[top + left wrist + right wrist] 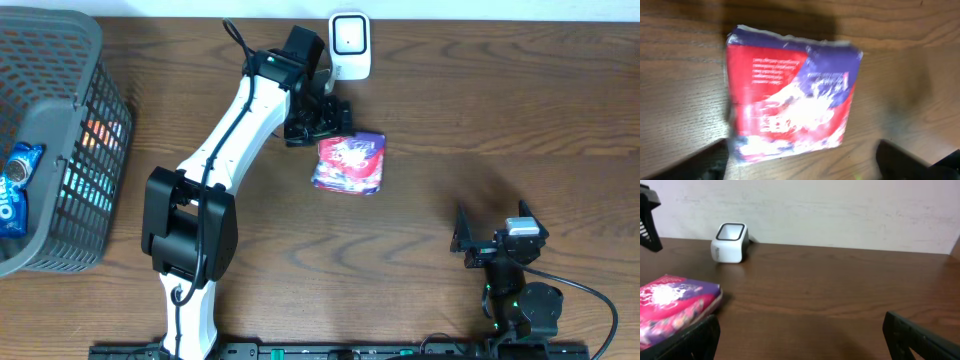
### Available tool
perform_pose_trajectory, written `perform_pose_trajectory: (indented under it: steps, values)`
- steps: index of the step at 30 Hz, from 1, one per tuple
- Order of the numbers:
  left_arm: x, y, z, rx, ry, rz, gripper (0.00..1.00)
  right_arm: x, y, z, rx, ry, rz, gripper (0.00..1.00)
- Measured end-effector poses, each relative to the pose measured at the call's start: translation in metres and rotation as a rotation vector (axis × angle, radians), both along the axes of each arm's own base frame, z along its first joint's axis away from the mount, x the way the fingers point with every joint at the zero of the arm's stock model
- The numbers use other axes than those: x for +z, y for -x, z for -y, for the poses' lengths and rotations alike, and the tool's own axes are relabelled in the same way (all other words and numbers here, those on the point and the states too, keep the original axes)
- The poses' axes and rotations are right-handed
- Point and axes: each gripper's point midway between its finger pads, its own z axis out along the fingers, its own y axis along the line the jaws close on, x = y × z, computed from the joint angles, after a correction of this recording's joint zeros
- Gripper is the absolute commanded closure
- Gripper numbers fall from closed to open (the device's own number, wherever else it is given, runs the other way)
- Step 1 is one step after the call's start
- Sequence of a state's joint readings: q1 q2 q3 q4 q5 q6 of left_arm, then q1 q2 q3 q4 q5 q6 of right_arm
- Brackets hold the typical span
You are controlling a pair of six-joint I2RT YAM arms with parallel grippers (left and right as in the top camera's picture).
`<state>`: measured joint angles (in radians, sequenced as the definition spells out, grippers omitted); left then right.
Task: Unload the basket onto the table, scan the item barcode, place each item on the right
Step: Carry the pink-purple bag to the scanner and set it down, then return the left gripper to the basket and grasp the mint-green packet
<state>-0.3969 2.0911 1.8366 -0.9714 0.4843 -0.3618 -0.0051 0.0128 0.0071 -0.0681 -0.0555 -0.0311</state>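
Near white box-shaped scanner (350, 46), red-and-purple foil snack packet (349, 164) lies flat on brown wooden table (500, 100), apart from it; prob. staged for regrip. L gripper (322, 122) spread beside packet, holding nothing; R gripper (462, 240) spread, parked well clear.

Wood, plastic and shiny film
The table (500, 120) is brown wood with matt grain; the packet (348, 163) is glossy film, the scanner (350, 45) smooth white plastic.
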Motion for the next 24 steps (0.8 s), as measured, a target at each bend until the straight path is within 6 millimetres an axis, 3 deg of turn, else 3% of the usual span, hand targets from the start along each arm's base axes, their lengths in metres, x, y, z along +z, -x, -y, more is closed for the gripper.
perform_pose_trajectory:
  steps: [5, 9, 13, 16, 20, 22, 24]
  values:
    - [0.01, -0.017, -0.023, 0.06, 0.015, 0.031, 0.0, 0.0, 0.0, 0.0, 0.0, 0.0, 0.0, 0.01]
    - [0.044, -0.049, -0.076, 0.186, 0.04, 0.116, 0.04, 0.0, 0.0, 0.0, 0.0, 0.0, 0.0, 0.01]
    - [0.121, -0.077, -0.168, 0.358, 0.06, 0.328, 0.11, 0.0, 0.0, 0.0, 0.0, 0.0, 0.0, 0.01]
    - [0.191, -0.076, -0.252, 0.506, 0.038, 0.533, 0.14, 0.0, 0.0, 0.0, 0.0, 0.0, 0.0, 0.01]
    - [0.269, -0.041, -0.357, 0.71, -0.047, 0.772, 0.14, 0.0, 0.0, 0.0, 0.0, 0.0, 0.0, 0.01]
    - [0.293, -0.015, -0.399, 0.796, -0.11, 0.842, 0.14, 0.0, 0.0, 0.0, 0.0, 0.0, 0.0, 0.01]
    - [0.304, 0.01, -0.435, 0.86, -0.183, 0.877, 0.14, 0.0, 0.0, 0.0, 0.0, 0.0, 0.0, 0.01]
